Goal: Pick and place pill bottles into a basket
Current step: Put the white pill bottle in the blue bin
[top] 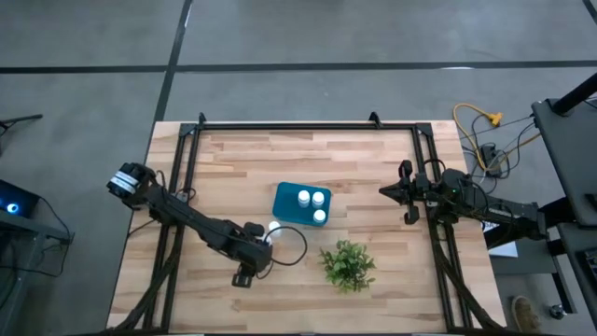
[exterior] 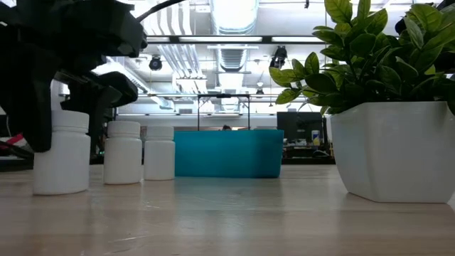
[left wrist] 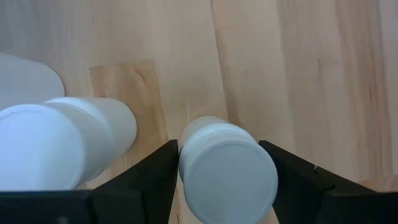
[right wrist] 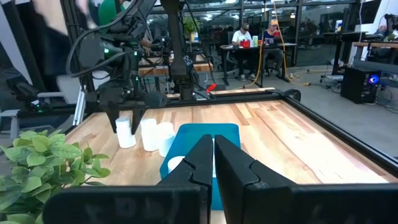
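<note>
The left gripper (top: 254, 263) is down over a pill bottle (left wrist: 227, 168), its fingers (left wrist: 146, 180) spread to either side of the white cap. That bottle stands just off the near-left corner of the teal basket (top: 284, 200), with two other bottles (exterior: 124, 151) beside it and closer to the basket. Three more bottles (top: 312, 204) already sit inside the basket. The right gripper (top: 403, 191) hangs well off to the basket's right, its fingers pressed together around nothing. A potted plant (top: 348, 265) stands on the near side of the basket.
</note>
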`<state>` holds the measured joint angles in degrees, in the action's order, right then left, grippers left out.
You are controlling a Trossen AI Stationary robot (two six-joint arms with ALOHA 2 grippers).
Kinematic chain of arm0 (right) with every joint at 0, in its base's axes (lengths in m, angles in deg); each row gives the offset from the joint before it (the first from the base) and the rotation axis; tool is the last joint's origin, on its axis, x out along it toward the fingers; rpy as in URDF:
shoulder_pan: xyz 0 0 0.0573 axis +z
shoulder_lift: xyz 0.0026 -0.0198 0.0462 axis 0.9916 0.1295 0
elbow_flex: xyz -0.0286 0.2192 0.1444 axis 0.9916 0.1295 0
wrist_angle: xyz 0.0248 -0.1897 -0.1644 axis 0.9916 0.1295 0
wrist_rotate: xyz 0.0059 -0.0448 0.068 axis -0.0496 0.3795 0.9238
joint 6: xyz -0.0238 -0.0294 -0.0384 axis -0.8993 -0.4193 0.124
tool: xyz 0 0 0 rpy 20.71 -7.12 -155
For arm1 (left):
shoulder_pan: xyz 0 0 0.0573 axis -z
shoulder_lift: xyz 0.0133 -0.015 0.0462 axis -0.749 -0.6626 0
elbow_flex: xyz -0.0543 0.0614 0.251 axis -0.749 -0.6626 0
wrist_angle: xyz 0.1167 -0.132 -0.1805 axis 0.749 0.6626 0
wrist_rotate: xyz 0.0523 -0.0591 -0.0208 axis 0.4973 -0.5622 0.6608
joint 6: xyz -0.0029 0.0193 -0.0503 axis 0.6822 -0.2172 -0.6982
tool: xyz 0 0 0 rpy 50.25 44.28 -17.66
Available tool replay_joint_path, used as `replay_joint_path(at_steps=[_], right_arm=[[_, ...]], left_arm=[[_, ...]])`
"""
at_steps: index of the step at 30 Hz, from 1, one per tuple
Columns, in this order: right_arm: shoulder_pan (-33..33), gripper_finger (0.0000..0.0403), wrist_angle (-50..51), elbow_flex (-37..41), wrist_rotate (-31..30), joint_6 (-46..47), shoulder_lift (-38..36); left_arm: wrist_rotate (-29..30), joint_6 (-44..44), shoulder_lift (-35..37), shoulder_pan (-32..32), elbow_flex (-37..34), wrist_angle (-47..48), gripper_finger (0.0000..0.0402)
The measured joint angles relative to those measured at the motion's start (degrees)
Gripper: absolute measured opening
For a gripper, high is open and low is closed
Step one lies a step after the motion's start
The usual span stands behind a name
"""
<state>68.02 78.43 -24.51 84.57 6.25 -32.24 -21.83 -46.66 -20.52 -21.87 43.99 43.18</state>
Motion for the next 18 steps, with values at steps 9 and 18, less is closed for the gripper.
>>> replay_joint_path(at_steps=[9,18], right_arm=[[0.01,0.0009,0.00,0.01,0.00,0.00,0.00],[-0.01,0.0009,0.00,0.01,-0.02,0.00,0.00]], left_arm=[[0.01,0.00,1.74,0.00,0.00,-0.20,0.0202],[0.00,-0.02,1.78,0.00,-0.24,-0.21,0.0202]])
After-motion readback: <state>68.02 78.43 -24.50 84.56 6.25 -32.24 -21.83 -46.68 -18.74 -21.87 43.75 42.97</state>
